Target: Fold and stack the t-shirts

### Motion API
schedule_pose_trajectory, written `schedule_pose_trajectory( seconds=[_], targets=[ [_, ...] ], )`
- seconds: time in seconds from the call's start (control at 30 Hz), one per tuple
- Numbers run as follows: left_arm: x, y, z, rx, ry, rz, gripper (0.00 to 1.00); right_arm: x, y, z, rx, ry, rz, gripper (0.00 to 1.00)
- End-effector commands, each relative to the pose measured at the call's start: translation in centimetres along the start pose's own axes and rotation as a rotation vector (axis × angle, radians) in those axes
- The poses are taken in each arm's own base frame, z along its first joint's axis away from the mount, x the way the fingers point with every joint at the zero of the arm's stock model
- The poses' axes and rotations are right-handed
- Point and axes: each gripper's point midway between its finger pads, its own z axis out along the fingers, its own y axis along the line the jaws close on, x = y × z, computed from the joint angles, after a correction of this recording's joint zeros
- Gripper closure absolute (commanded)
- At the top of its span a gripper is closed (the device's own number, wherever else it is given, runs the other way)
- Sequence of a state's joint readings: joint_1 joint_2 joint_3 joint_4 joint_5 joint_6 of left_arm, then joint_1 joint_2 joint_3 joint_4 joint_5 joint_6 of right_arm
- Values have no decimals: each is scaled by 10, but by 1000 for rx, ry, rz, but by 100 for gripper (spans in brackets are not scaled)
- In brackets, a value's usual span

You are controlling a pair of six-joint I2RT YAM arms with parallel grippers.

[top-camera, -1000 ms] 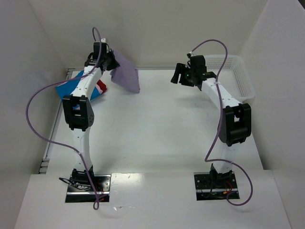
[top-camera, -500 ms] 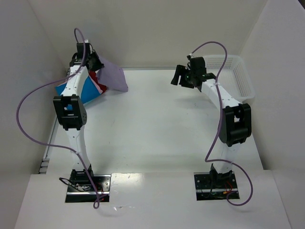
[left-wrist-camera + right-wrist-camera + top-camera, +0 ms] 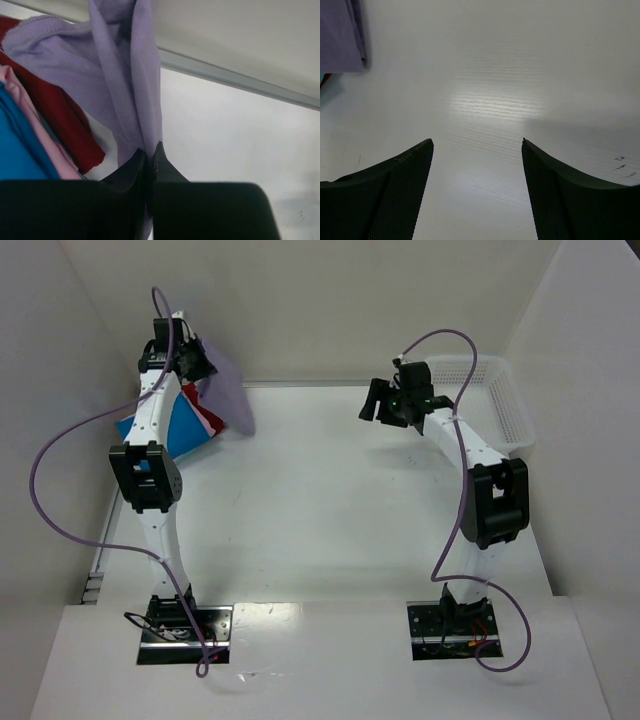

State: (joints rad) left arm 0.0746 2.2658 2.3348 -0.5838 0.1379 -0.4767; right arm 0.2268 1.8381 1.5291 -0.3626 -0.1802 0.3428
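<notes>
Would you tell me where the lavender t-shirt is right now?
The lavender t-shirt hangs from the left gripper at the far left of the top view, by the folded shirts.

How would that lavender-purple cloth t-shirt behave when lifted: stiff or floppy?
Probably floppy: the lavender-purple cloth t-shirt drapes in soft folds from the shut left gripper. Likely light, since one small pinch holds it up. It may sag or swing rather than keep shape.

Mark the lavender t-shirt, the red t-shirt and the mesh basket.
lavender t-shirt (image 3: 125, 70): left wrist view, on the hanging bunched folds.
red t-shirt (image 3: 70, 125): left wrist view, on the middle of its exposed strip.
mesh basket (image 3: 508, 400): top external view, on its mesh side wall.
</notes>
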Motion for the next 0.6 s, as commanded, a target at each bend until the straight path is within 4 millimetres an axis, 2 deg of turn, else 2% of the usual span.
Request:
schedule_pose_trajectory(
  seconds=[0.0, 0.03, 0.13, 0.17, 0.23, 0.27, 0.33, 0.4, 0.47, 0.57],
  targets=[
    [-41, -17, -43, 50, -91, 23, 100, -23, 14, -20, -36, -84, -20, 23],
    [-38, -16, -41, 47, -83, 21, 100, -22, 14, -20, -36, -84, -20, 23],
    [-42, -12, -54, 42, -98, 17, 100, -20, 14, -19, -44, -81, -20, 23],
    [-49, -17, -63, 53, -127, 23, 100, -20, 14, -19, -44, -81, -20, 23],
    [-48, -2, -65, 31, -128, -1, 100, -16, 13, -18, -41, -73, -19, 23],
    [-49, -5, -67, 46, -133, -8, 100, -16, 14, -18, -51, -68, -19, 23],
    [-58, 4, -78, 41, -152, -16, 100, -18, 15, -18, -54, -77, -21, 23],
    [-56, 10, -81, 37, -144, -24, 100, -18, 15, -18, -54, -77, -21, 23],
    [-67, 9, -94, 49, -177, -21, 100, -17, 17, -18, -64, -73, -21, 23],
    [-70, 16, -100, 62, -175, -41, 100, -17, 17, -18, -64, -73, -21, 23]
  ],
)
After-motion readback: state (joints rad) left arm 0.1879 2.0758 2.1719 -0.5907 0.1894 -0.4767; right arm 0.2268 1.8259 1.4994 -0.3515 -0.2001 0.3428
